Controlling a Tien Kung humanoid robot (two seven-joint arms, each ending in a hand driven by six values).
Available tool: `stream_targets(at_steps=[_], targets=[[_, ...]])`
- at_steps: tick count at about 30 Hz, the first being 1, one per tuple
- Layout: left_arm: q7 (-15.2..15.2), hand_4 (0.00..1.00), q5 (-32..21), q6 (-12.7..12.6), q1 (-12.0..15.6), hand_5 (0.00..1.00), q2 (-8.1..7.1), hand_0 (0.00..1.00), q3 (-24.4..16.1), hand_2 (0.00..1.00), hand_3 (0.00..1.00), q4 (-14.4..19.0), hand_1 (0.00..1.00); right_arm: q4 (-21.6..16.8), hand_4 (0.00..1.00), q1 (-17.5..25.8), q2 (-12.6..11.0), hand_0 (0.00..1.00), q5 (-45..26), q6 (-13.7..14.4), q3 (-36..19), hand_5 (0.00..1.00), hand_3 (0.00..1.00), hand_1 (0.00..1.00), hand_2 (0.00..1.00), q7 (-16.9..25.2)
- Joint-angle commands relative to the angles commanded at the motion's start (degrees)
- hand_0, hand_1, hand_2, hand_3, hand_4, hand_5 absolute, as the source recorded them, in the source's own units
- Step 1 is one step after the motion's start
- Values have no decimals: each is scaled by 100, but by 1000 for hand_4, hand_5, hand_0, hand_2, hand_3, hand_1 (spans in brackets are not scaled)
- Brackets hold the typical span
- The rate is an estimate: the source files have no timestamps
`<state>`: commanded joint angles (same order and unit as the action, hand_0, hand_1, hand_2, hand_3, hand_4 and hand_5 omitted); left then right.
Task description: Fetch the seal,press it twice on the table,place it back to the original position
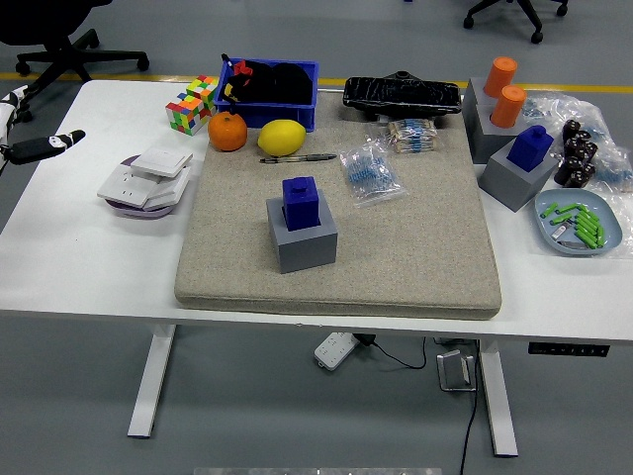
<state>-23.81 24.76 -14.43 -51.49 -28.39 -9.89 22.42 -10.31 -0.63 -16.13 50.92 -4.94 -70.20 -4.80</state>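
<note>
The blue seal (300,201) sits on its grey block (302,239) in the middle of the mat (396,247). Nothing holds it, and I see no stamp marks, so it looks like the job could be at its start or its end. The left hand (30,148) is at the far left edge, fingers spread, holding nothing. A pen (297,157) and a lemon (282,137) lie farther back, not in the way.

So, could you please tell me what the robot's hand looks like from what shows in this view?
Only a sliver of the left hand shows at the picture's left edge: slim black fingers with a white segment, plus white casing above. The right hand is not in view.
</note>
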Motion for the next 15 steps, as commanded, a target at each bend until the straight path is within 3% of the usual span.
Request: stream_targets(at_steps=[15], targets=[[11, 911, -12, -7, 60, 293, 35, 930, 4, 960, 942, -4, 953, 0, 719, 2, 4, 730, 15, 8, 5, 516, 616, 683, 652, -14]])
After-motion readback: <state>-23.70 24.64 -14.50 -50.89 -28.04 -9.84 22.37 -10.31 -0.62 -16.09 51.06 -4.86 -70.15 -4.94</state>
